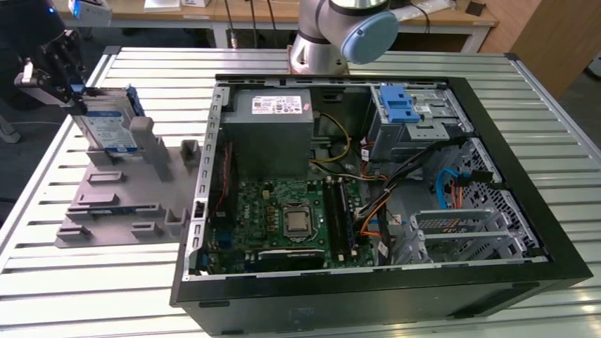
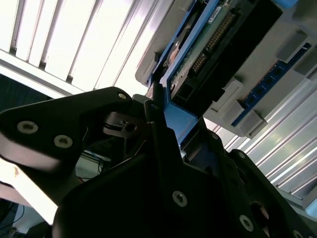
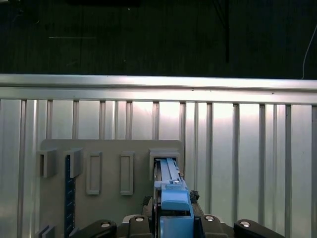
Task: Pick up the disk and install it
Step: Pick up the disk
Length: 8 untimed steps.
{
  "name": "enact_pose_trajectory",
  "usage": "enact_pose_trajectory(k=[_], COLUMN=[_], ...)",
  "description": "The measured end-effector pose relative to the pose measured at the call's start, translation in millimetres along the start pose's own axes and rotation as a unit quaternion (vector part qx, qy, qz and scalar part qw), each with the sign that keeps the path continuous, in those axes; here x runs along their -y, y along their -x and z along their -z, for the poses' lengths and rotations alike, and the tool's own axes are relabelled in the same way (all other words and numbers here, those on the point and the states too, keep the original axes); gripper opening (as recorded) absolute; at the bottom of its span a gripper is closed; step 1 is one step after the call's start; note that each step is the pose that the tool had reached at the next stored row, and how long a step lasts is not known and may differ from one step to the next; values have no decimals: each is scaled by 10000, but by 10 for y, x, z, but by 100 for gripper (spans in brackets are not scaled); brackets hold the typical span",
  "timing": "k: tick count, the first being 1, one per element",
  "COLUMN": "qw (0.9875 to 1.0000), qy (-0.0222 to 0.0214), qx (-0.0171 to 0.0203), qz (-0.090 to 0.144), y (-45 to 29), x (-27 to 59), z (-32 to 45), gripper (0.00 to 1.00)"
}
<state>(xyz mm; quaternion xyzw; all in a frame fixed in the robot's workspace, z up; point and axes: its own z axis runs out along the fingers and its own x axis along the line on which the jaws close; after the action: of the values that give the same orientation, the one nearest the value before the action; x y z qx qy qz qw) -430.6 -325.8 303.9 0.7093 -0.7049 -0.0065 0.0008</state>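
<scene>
Hand (image 1: 79, 103) clenched on top edge of the disk (image 1: 110, 130), which stands upright directly below it in grey holder (image 1: 112, 211) on bench (image 1: 84, 296), open computer case (image 1: 376, 292) towards the exterior view's right.

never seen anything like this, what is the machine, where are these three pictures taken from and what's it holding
The machine is a single robot arm rising from a slatted metal table. The exterior view comes from a camera off the arm that sees the whole scene. Both wrist views come from cameras riding near the arm's hand. On the table lies an open computer case, its motherboard showing, and on the exterior view's left a grey slotted holder. The disk, a silver hard drive with blue rails, stands on edge in that holder. The hand appears closed on its top edge.
</scene>
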Motion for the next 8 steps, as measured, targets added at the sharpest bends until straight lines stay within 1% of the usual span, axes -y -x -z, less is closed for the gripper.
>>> enact_pose_trajectory(k=[3,5,7,8], qw=[10000,10000,10000,10000], qy=[-1,0,2,0], qx=[-1,-20,-52,-58], qz=[0,0,-1,-1], y=[0,-1,0,-1], x=[0,0,0,1], z=[-10,-27,-49,-63], gripper=[37,37,38,38])
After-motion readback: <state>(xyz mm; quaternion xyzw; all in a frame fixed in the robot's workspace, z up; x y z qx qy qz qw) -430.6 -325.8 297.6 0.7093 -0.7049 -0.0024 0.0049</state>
